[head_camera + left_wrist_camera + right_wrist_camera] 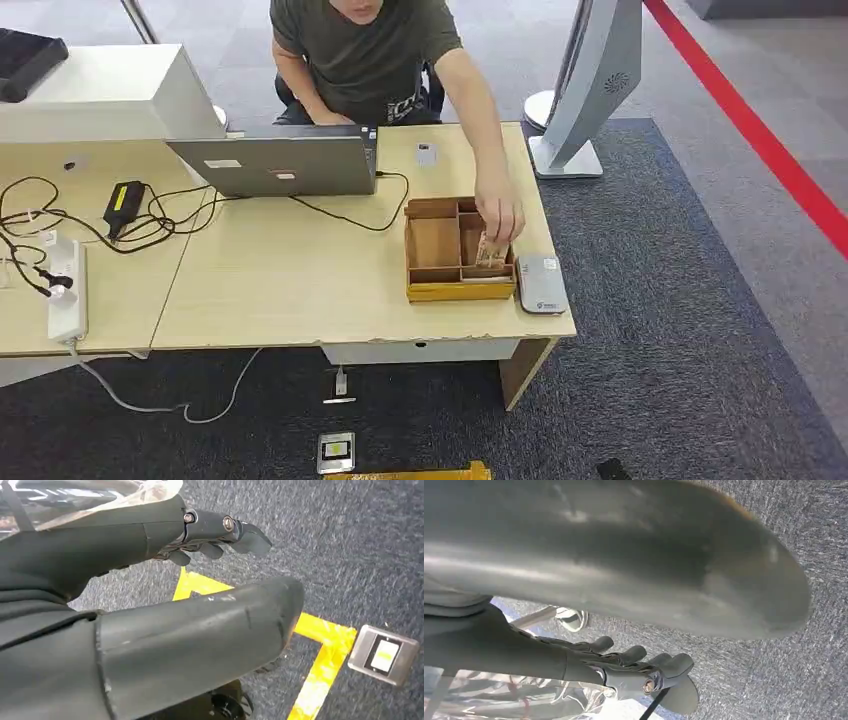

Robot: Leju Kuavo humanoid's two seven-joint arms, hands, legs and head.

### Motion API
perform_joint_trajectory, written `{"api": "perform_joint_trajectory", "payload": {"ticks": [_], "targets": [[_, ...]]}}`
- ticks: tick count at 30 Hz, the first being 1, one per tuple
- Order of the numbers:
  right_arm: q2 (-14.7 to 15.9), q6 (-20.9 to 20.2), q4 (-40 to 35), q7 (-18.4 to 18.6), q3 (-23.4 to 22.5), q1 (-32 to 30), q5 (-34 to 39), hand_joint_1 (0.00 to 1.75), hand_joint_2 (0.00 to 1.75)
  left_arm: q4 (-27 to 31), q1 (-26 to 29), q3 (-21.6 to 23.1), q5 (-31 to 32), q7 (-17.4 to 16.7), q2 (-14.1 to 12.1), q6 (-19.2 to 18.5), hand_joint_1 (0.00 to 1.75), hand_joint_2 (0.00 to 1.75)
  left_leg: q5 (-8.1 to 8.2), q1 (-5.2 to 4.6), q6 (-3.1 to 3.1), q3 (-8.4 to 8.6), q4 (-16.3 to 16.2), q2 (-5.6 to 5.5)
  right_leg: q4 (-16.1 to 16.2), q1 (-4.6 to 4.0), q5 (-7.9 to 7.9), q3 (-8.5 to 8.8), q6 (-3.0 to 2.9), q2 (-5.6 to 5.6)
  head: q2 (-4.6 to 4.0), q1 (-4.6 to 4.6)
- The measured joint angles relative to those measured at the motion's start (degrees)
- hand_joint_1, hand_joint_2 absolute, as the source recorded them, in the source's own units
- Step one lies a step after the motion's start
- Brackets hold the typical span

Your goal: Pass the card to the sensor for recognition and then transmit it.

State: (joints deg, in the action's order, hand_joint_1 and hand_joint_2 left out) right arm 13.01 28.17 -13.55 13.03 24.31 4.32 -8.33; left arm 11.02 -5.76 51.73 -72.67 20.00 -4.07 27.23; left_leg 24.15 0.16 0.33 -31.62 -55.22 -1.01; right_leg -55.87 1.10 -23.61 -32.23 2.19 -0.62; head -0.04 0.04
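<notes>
wooden tray (432, 243) sits toward the right end of the desk (290, 290), split into compartments, its near wall close to the desk's near edge. a person's hand (500, 215) reaches down into the tray's right side, fingers on the card (490, 252), which stands up in the near right compartment. just right of the tray, touching or almost, the grey sensor (541, 283) lies flat near the desk's right near corner, so not much bare desk is left on that side. left of the tray there's a wide open stretch of desktop up to the laptop (280, 160) at the far edge, with a black cable (340, 212) curling across between them. a power strip (66, 290) and tangled wires sit on the far left desk.

both robot hands hang low over the dark carpet (680, 330). the left hand (200, 535) holds nothing, fingers a bit curled and spread from the thumb, above yellow floor tape (325, 650) and a metal floor socket (384, 655). the right hand (634, 667) is the same deal, fingers loosely apart, nothing in it.

a red line (750, 130) runs across the floor on the far right, beside a white stand (585, 90).
</notes>
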Motion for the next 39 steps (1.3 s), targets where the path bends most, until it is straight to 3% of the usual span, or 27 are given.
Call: {"api": "perform_joint_trajectory", "payload": {"ticks": [5, 22, 29, 39], "targets": [[0.0, 0.8, 0.0, -0.7, 0.0, 0.1, 0.4, 0.0, 0.0, 0.0, 0.0, 0.3, -1.4, -1.7, 0.1, 0.0, 0.0, 0.0, 0.0, 0.0, 0.0, 0.0, 0.0, 0.0, 0.0, 0.0, 0.0, 0.0, 0.0, 0.0, 0.0, 0.0], [0.0, 0.8, 0.0, -0.9, 0.1, 0.0, 1.2, 0.0, 0.0, 0.0, 0.0, 0.9, -0.9, -1.5, 0.1, 0.0, 0.0, 0.0, 0.0, 0.0, 0.0, 0.01, 0.0, 0.0, 0.0, 0.0, 0.0, 0.0, 0.0, 0.0, 0.0, 0.0], [0.0, 0.5, 0.0, -0.3, 0.2, 0.0, 1.4, 0.0, 0.0, 0.0, 0.0, 0.9, -2.4, -2.5, 0.0, -5.0, 0.0, 0.0, 0.0, 0.0, 0.0, 0.01, 0.0, 0.0, 0.0, 0.0, 0.0, 0.01, 0.0, 0.0, 0.0, 0.0], [0.1, 0.6, 0.0, -0.6, 0.7, 0.0, 1.3, 0.0, 0.0, 0.0, 0.0, 0.9, -2.9, -2.6, 0.0, -4.4, 0.0, 0.0, 0.0, 0.0, 0.0, 0.02, 0.0, 0.0, 0.0, 0.0, 0.0, 0.02, 0.0, 0.0, 0.0, -0.02]]}}
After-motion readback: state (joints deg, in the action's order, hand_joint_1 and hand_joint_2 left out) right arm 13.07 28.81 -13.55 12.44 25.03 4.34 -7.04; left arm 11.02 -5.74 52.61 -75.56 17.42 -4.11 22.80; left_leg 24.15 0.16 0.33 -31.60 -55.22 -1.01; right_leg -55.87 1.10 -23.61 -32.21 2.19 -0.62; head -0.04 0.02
